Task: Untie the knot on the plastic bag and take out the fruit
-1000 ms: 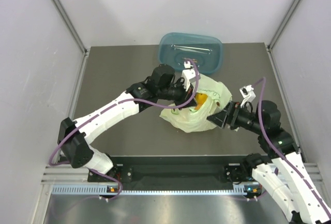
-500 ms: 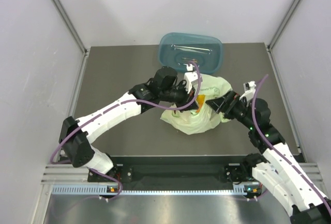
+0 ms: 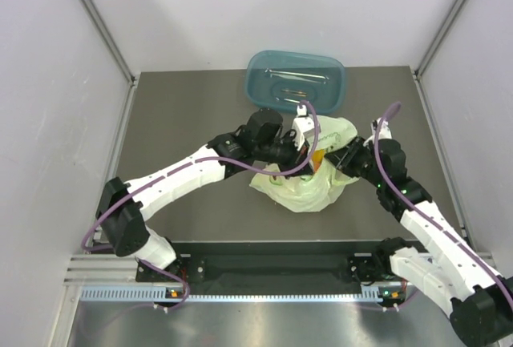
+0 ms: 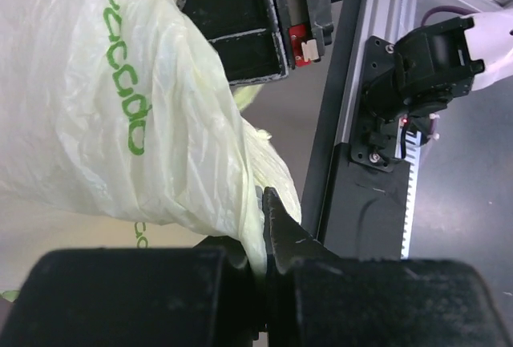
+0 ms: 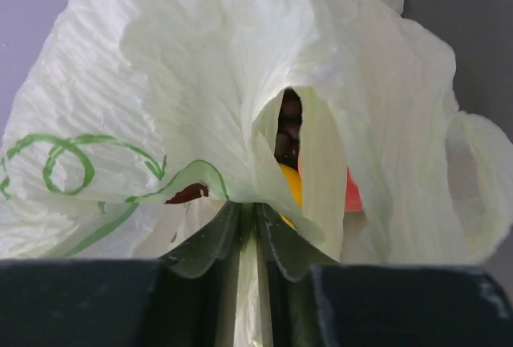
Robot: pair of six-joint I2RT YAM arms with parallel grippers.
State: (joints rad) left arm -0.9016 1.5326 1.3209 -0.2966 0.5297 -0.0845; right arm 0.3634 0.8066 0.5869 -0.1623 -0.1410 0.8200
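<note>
1. Pale green plastic bag (image 3: 309,188) is sitting crumpled just in front of teal tub (image 3: 296,78).
2. Left gripper (image 4: 264,233) is pinching bag film, jaws closed on it.
3. Right gripper (image 5: 256,223) is clamping a fold at the bag mouth.
4. Fruit (image 5: 290,183) is mostly hiding inside; only yellow, red and dark slivers are showing.

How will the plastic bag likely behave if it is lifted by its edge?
Probably floppy: the plastic bag is thin, creased film hanging in loose folds. Likely to sag at the bottom, since fruit shows inside.
</note>
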